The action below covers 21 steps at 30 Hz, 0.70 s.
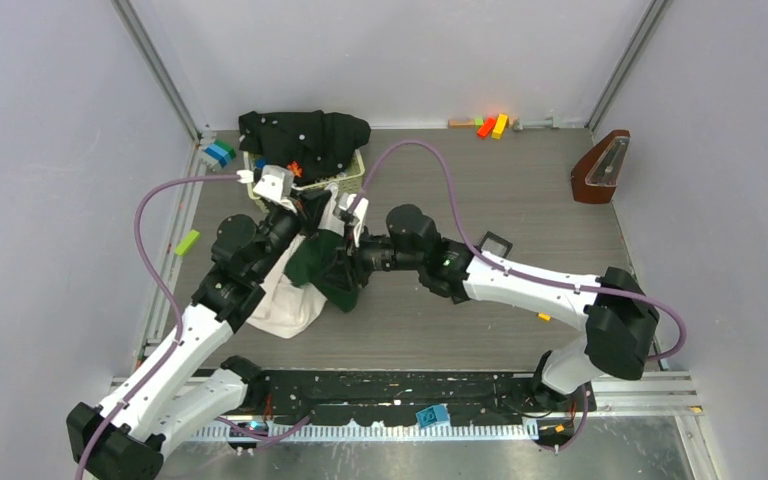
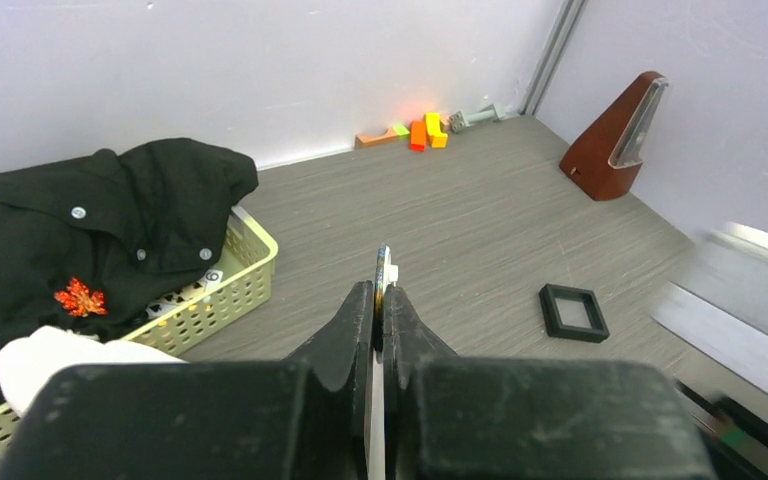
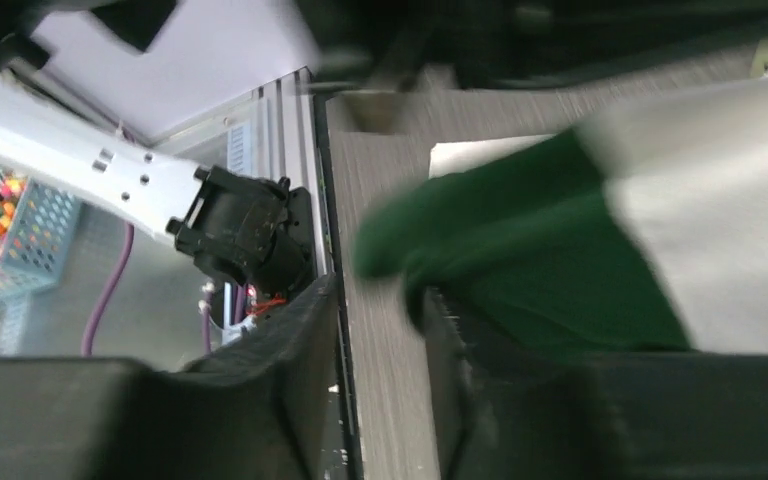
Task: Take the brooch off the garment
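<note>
Aloft, left hand (image 2: 381, 292) clenched on the garment (image 1: 292, 300) (cream, green), right hand (image 3: 380, 300) beside it, grip unclear.

metronome (image 2: 615, 140) | black frame (image 2: 573, 312) | blocks (image 2: 425, 130) | basket (image 2: 245, 285) (black garment (image 2: 110, 215) draped over)

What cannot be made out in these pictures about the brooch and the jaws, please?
The brooch: none shows on the garment; in the top view the left arm and right arm cover its upper folds.
The right gripper: the right wrist view is blurred; whether its jaws hold the green cloth is unclear.
The left gripper: its jaws pinch a pale sliver, too thin to identify in the left wrist view.
</note>
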{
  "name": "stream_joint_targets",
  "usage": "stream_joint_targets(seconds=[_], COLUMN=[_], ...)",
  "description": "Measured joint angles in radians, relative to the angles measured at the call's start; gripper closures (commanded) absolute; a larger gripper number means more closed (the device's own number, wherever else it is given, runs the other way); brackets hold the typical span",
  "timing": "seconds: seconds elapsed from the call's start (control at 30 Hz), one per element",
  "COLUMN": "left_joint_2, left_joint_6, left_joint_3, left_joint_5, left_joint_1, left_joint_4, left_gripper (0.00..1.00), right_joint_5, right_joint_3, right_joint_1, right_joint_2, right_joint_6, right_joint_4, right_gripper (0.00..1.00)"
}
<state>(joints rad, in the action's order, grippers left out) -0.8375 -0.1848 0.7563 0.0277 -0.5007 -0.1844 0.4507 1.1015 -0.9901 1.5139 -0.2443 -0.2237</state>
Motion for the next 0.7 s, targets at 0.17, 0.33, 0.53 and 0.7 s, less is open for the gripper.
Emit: stream_joint_targets(seconds=[0.17, 0.33, 0.53, 0.7], left_joint_2=[0.002, 0.025, 0.028, 0.019], left_joint_6=[-0.068, -0.169, -0.325, -0.439], left_joint_3=[-0.043, -0.141, -0.211, -0.223], left_joint_5=[-0.006, -0.009, -0.008, -0.002], left_joint_1=[-0.001, -0.001, -0.001, -0.001], left_joint_4=[-0.068, -0.187, -0.333, -0.431], left_gripper=[1.0, 1.0, 1.0, 1.0], right_joint_5=[-0.043, -0.061, -0.192, -0.257], right_joint_3=[-0.099, -0.281, -0.345, -0.344], right_joint_1=[-0.035, 0.136, 0.221, 0.217], right_joint_2=[-0.087, -0.198, -0.235, -0.213], right_joint_6=[-0.031, -0.246, -0.509, -0.695], right_joint_4=[-0.076, -0.303, -0.476, -0.624], right_gripper=[0.27, 0.28, 0.42, 0.48])
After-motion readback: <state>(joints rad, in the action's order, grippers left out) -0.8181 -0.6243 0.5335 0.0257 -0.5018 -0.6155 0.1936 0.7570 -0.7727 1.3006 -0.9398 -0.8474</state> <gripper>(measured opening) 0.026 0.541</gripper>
